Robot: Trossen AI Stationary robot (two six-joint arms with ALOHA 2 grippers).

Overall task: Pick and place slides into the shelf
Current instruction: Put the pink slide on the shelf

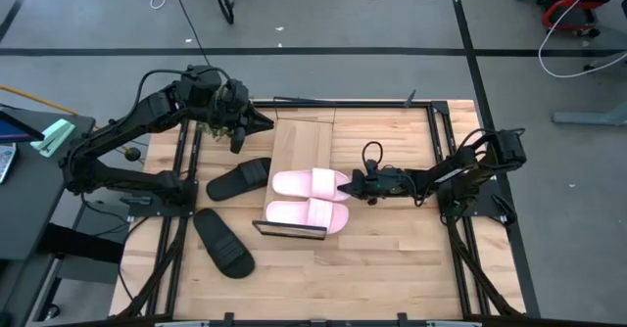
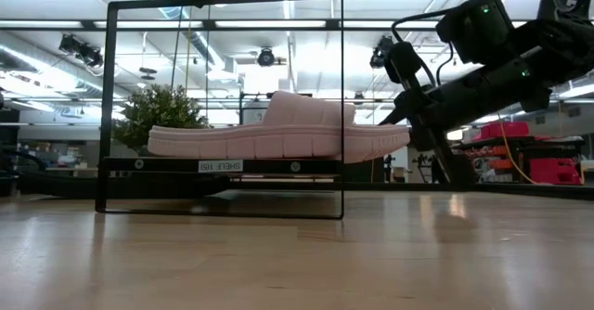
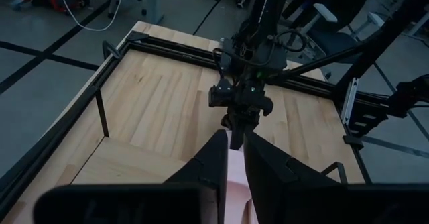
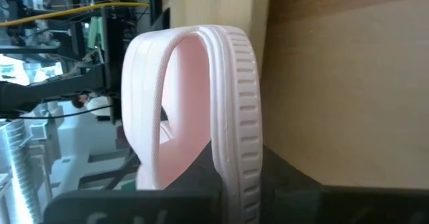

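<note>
Pink slide (image 4: pixel 231 117), toe toward right hand (image 1: pixel 350 185), lies across shelf (image 1: pixel 299 141).

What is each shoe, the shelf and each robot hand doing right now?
Upper pink slide: on the shelf, pinched at its edge by the right gripper.
Lower pink slide: lying on the shelf.
Two black slides: on the table.
Shelf: far part bare.
Right gripper: shut on the slide.
Left gripper: shut, empty.
</note>
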